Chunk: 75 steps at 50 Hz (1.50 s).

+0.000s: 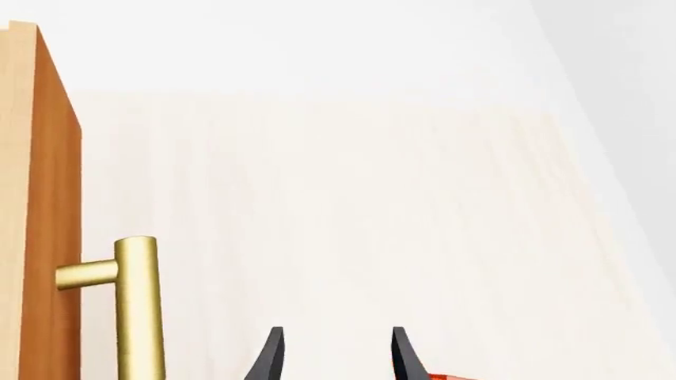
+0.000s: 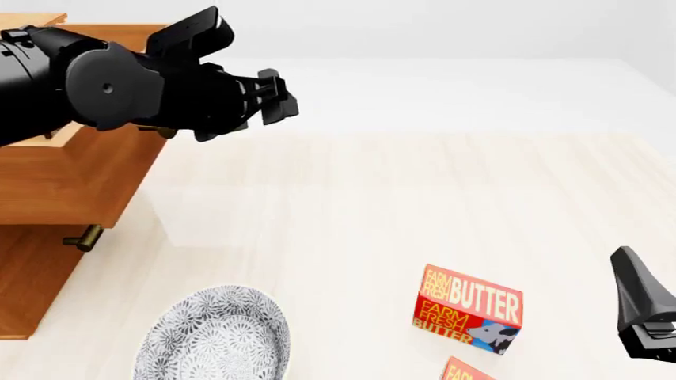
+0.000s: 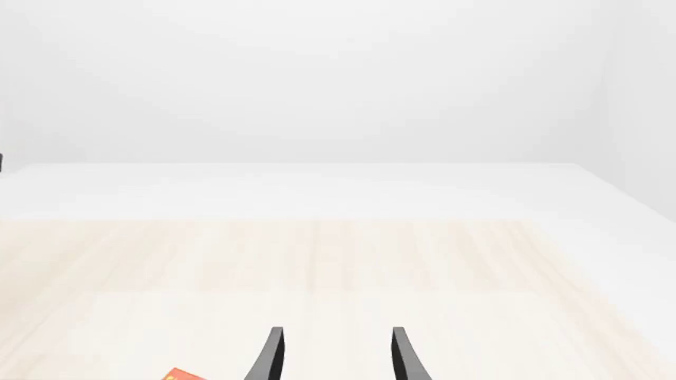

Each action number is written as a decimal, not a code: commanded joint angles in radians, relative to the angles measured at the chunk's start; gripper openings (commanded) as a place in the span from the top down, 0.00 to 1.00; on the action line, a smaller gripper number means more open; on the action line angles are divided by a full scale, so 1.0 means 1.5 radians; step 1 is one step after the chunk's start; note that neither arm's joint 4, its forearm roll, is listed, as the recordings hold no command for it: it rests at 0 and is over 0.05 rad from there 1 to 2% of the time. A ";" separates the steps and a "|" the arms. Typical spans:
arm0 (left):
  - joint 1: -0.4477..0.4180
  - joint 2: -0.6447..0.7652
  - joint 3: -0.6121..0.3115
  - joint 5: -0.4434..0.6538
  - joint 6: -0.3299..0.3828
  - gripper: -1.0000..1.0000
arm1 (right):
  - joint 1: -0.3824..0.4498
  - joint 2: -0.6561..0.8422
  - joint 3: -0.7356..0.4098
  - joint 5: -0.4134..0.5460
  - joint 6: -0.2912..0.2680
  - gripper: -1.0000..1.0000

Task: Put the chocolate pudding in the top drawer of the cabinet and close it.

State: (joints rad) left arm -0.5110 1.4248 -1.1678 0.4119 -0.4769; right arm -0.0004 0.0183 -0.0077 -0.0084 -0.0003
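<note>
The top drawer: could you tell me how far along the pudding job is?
Done: the top drawer juts out of the cabinet, so it is open. In hand: nothing; the left gripper and right gripper are open and empty. Left: no pudding is visible; placing and closing remain.

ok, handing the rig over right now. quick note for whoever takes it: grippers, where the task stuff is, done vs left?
Left gripper: open, empty, raised beside the cabinet, near the top drawer.
Right gripper: open, empty, low at the table's right edge.
Top drawer stands pulled out; the left wrist view shows a brass handle close by.
Chocolate pudding: not visible in any view. It may already be in the drawer, but the inside is hidden, so check.
Also on the table: butter box, a second one at the bottom edge, patterned plate.
Left: confirm the pudding is in, then push the drawer shut.
</note>
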 commanded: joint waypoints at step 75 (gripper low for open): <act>0.115 -0.027 0.063 -0.034 0.051 0.00 | 0.000 0.000 0.000 0.000 0.000 0.00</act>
State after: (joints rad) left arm -0.3546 1.3838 -1.0829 0.3639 -0.4065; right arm -0.0004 0.0182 -0.0077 -0.0084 -0.0002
